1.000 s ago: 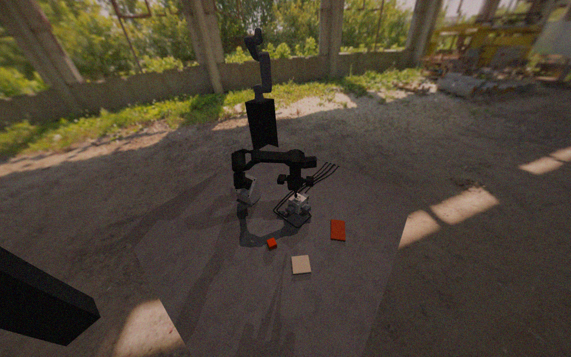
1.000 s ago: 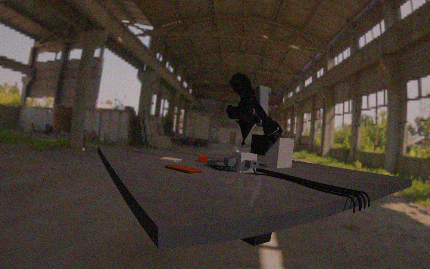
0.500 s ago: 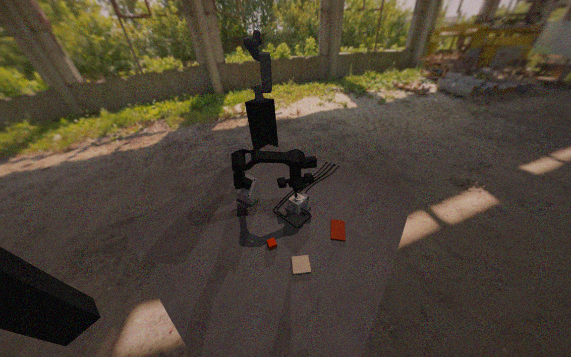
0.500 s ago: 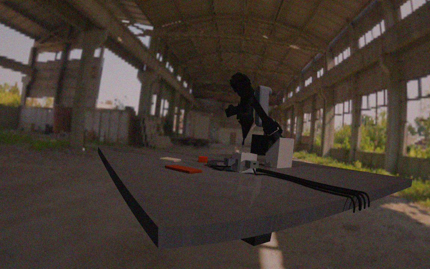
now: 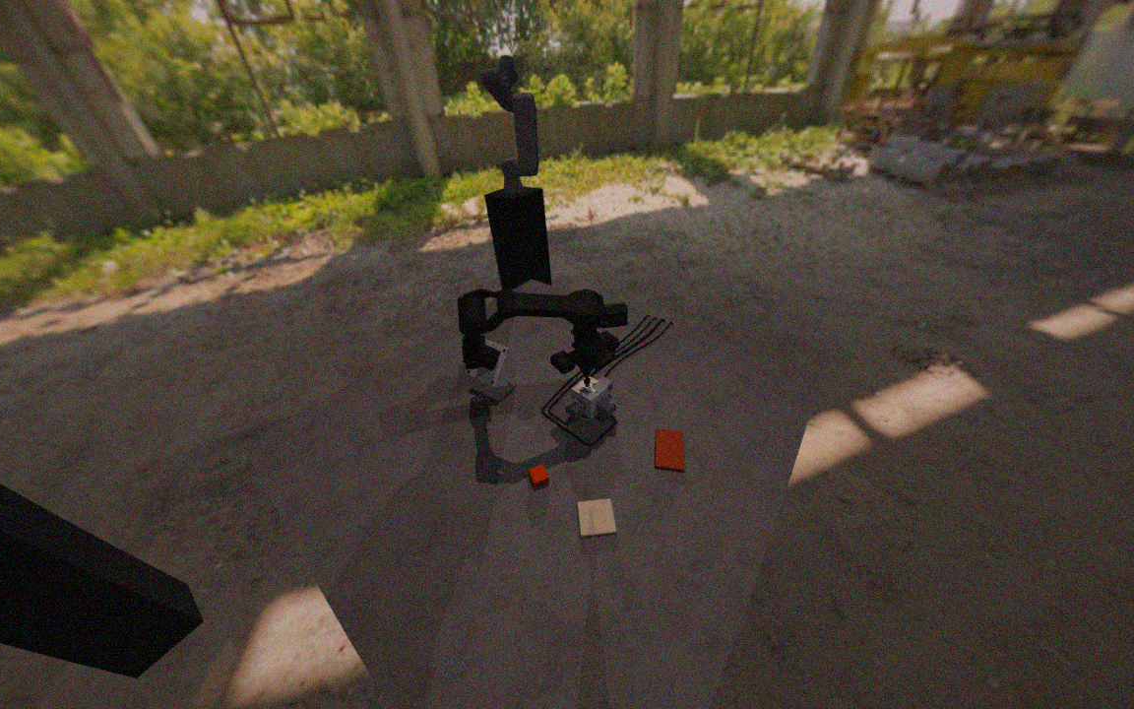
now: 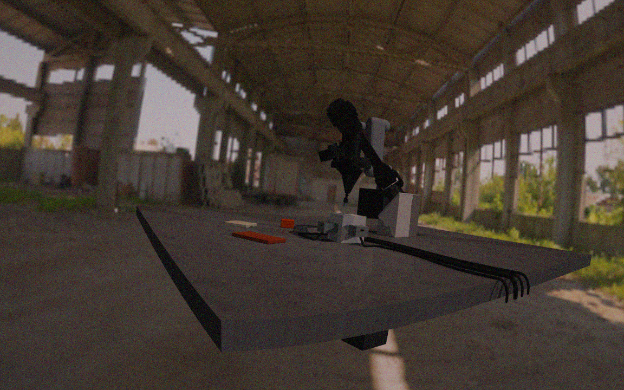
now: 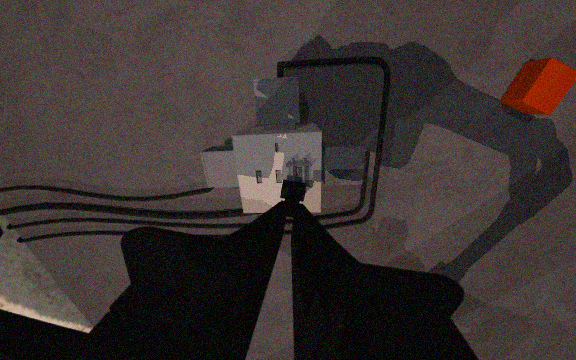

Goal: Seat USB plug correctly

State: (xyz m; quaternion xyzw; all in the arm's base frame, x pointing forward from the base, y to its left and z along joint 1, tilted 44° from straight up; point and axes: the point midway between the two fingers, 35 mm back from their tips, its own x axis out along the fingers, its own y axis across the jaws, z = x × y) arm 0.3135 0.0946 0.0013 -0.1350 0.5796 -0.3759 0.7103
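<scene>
The white power cube stands on the table, with slots in its top. My gripper points down over it and is shut on the USB plug, a small black block. In the wrist view the plug covers part of the cube's top, toward its right side. In the exterior view the black body is above the cube's top, with a small gap below it. The plug's metal end and the socket are hard to make out, so I cannot tell the plug's facing or whether its tip is in the socket.
Grey blocks sit against the cube's sides. Black cables loop around it and run over the table's edge. An orange block, a red slab and a pale square lie apart.
</scene>
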